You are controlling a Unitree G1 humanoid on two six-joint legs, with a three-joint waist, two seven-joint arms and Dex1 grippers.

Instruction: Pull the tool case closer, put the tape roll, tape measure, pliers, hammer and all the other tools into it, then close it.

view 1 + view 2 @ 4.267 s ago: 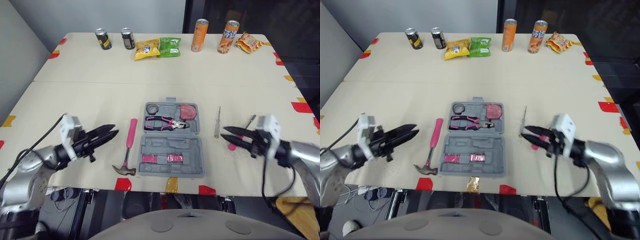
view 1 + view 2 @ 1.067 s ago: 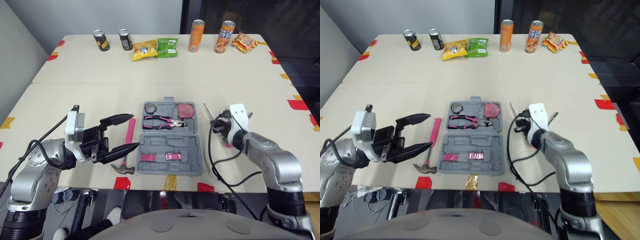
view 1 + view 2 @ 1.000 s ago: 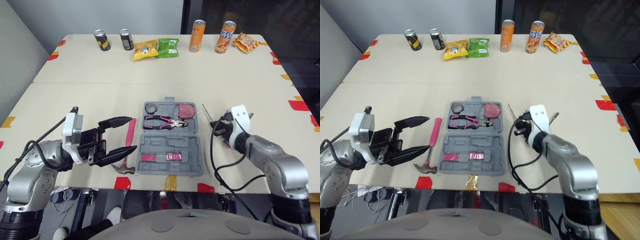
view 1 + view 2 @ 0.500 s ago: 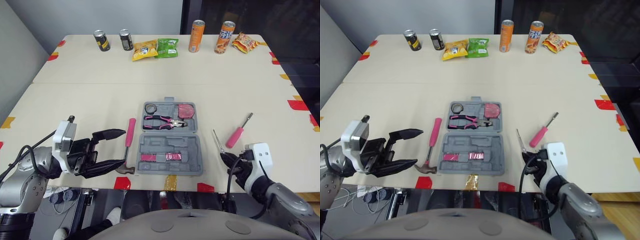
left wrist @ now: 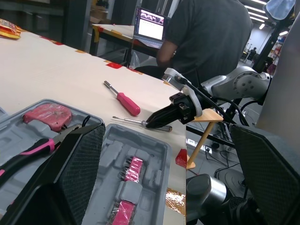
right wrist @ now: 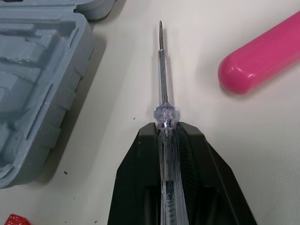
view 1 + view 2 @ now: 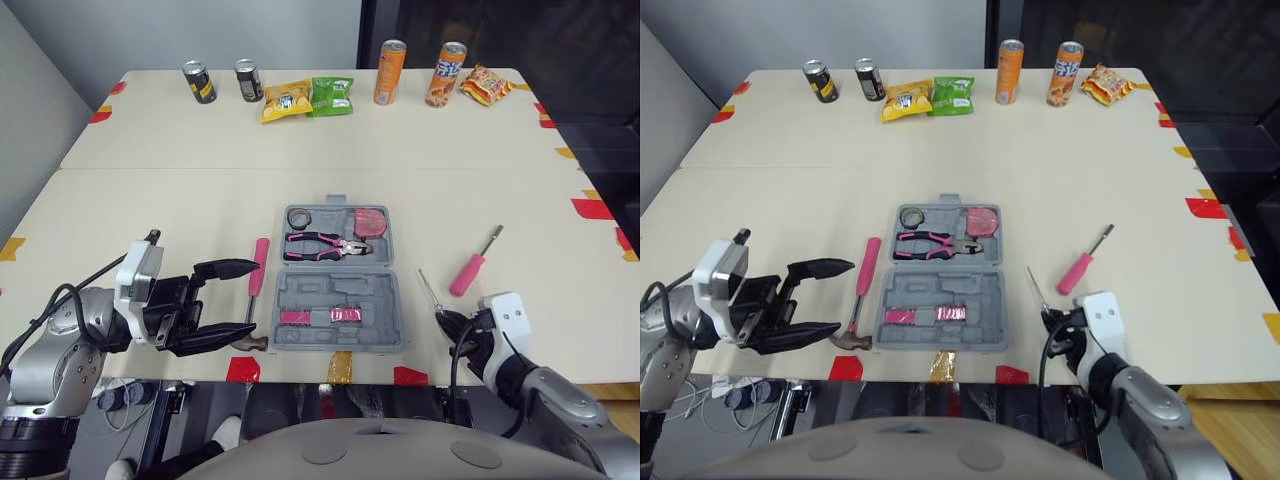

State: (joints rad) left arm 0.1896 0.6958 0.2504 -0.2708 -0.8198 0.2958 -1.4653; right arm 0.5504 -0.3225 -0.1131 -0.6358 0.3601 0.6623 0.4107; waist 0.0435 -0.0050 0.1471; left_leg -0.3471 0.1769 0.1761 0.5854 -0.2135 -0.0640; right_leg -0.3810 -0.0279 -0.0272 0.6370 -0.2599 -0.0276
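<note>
On beige table (image 7: 150, 200), open tool case (image 7: 338, 300)

Looks like a robotics lab or office. Person (image 5: 206, 37) at a laptop (image 5: 151, 23) behind. Tape marks (image 7: 592, 208) on the table (image 7: 300, 145).

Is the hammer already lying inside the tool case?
No, the hammer lies on the table, outside the open tool case, on the case's left side.
</note>
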